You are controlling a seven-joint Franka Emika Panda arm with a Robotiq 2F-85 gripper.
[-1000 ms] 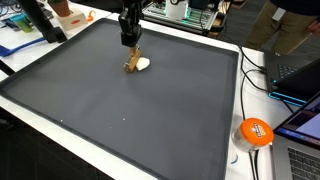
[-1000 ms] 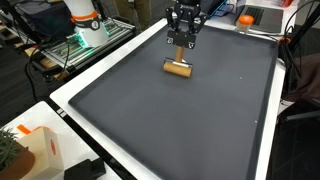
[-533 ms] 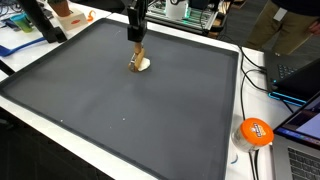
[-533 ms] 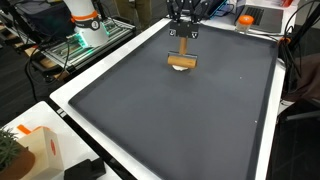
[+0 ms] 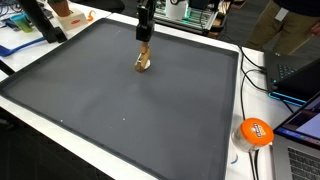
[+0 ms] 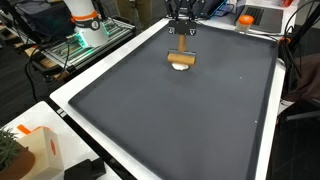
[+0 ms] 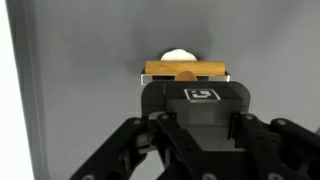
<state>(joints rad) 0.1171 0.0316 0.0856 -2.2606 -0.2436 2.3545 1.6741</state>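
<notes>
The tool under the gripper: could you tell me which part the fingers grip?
Its upright wooden handle; the wooden crossbar sits below, clear of the fingers.

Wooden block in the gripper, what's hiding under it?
A white rounded bit peeks out below the wooden block. The block covers the rest, so its full shape is hidden.

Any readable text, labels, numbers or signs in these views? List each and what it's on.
No word or number reads clearly.
On the claw, shut on the wooden tool: a white square logo, no letters legible.
On the orange disc: a white label, too small to read.
On the white box: an orange mark, too blurred to read.
</notes>
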